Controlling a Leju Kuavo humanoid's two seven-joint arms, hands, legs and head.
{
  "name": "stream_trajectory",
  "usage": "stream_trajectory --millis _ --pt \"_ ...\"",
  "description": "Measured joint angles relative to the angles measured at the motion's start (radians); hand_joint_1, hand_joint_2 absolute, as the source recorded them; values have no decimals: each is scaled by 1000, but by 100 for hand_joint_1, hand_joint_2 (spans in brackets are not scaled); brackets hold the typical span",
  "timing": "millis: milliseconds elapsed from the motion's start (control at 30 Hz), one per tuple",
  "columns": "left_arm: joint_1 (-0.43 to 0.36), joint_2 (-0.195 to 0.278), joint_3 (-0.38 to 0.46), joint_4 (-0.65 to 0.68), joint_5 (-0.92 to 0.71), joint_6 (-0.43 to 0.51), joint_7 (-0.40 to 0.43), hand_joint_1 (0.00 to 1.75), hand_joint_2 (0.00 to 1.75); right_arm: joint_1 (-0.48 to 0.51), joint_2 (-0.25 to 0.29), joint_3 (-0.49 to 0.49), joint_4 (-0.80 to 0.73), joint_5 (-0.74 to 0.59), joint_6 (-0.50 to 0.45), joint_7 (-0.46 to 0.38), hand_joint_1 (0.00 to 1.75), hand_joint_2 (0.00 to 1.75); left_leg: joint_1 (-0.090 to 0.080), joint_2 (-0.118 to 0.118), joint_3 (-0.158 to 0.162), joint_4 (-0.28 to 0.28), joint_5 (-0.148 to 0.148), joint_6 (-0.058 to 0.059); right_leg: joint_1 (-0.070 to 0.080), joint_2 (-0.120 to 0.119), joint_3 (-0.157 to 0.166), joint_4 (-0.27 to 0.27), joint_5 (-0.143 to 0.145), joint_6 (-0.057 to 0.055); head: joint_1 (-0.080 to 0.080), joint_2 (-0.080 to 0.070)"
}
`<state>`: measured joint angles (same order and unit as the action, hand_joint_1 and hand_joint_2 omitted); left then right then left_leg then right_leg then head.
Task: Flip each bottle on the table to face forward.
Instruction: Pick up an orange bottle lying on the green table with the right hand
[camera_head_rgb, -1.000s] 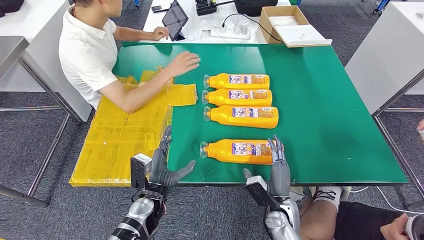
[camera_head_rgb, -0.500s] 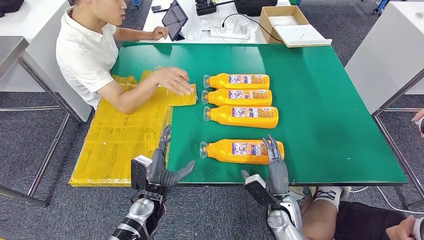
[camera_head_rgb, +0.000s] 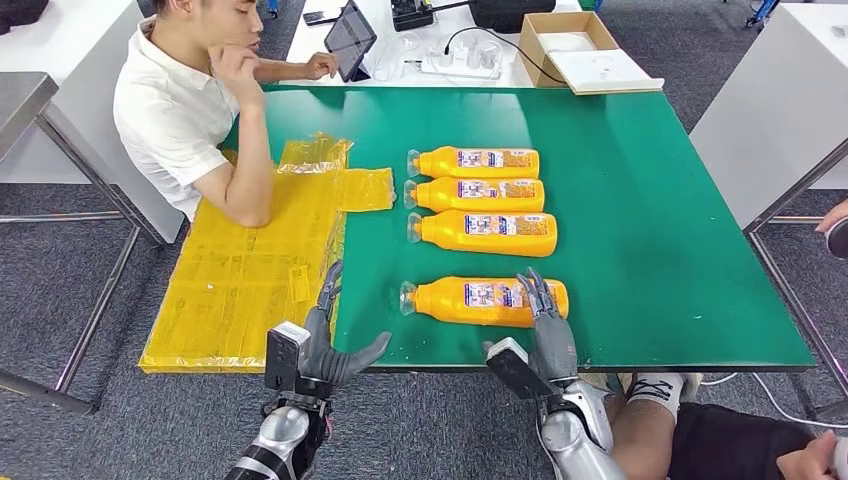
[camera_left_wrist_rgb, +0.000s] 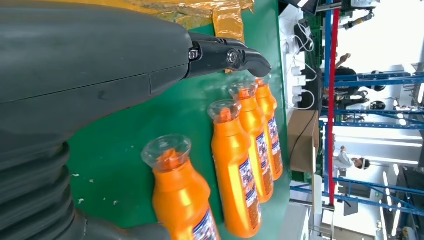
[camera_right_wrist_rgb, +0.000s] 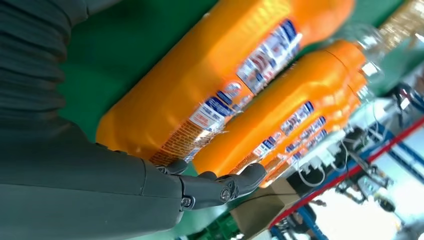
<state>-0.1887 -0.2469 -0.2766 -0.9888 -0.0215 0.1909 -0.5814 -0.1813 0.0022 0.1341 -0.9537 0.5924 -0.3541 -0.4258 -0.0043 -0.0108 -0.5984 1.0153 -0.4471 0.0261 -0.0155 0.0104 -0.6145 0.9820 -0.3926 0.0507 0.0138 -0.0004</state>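
Four orange bottles lie on their sides on the green table (camera_head_rgb: 660, 230), clear caps pointing left. Three form a row at the middle: (camera_head_rgb: 477, 162), (camera_head_rgb: 478, 194), (camera_head_rgb: 485, 232). The fourth, nearest bottle (camera_head_rgb: 470, 301) lies alone by the front edge. My right hand (camera_head_rgb: 547, 322) reaches over that edge and its fingers rest on the bottle's base end, thumb apart; the right wrist view shows the fingers (camera_right_wrist_rgb: 235, 182) touching the near bottle (camera_right_wrist_rgb: 210, 85) by its label. My left hand (camera_head_rgb: 328, 335) stays open at the table's front edge, left of the cap. Its wrist view looks over the near bottle (camera_left_wrist_rgb: 182, 197).
A person in a white shirt (camera_head_rgb: 175, 105) sits at the table's left side, one hand at the chin. Yellow plastic sheets (camera_head_rgb: 240, 270) cover the table's left end. A tablet (camera_head_rgb: 350, 40), cables and a cardboard box (camera_head_rgb: 575, 45) sit beyond. Another person's legs (camera_head_rgb: 700, 430) are at lower right.
The person's hand has left the table and gone up to the chin. My right hand has slid slightly forward and left onto the near bottle's base end. My left hand has barely moved.
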Motion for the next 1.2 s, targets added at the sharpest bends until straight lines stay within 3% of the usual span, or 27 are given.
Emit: stream_trajectory --millis 433,867,900,1033,1200 --pt "-28 0 0 1 4 11 1 0 175 -212 -78 102 204 248 -2 196 0 175 0 0 0 0 1 0 0 0 0 0 1 0 0 0" --pt "-35 0 15 1 8 9 -8 0 175 -308 -92 203 298 366 18 255 0 175 0 0 0 0 1 0 0 0 0 0 1 0 0 0" --pt "-35 0 17 1 9 8 -9 0 175 -313 -92 209 301 365 35 256 7 175 0 0 0 0 1 0 0 0 0 0 1 0 0 0" --pt "-40 0 20 3 16 1 -18 0 175 -347 -96 237 336 357 138 253 167 175 0 1 1 0 1 0 0 0 0 0 1 0 0 0" --pt "-48 0 25 11 25 -9 -29 0 175 -406 -115 276 391 350 250 225 173 175 0 0 4 0 1 0 0 0 3 0 1 0 0 0"
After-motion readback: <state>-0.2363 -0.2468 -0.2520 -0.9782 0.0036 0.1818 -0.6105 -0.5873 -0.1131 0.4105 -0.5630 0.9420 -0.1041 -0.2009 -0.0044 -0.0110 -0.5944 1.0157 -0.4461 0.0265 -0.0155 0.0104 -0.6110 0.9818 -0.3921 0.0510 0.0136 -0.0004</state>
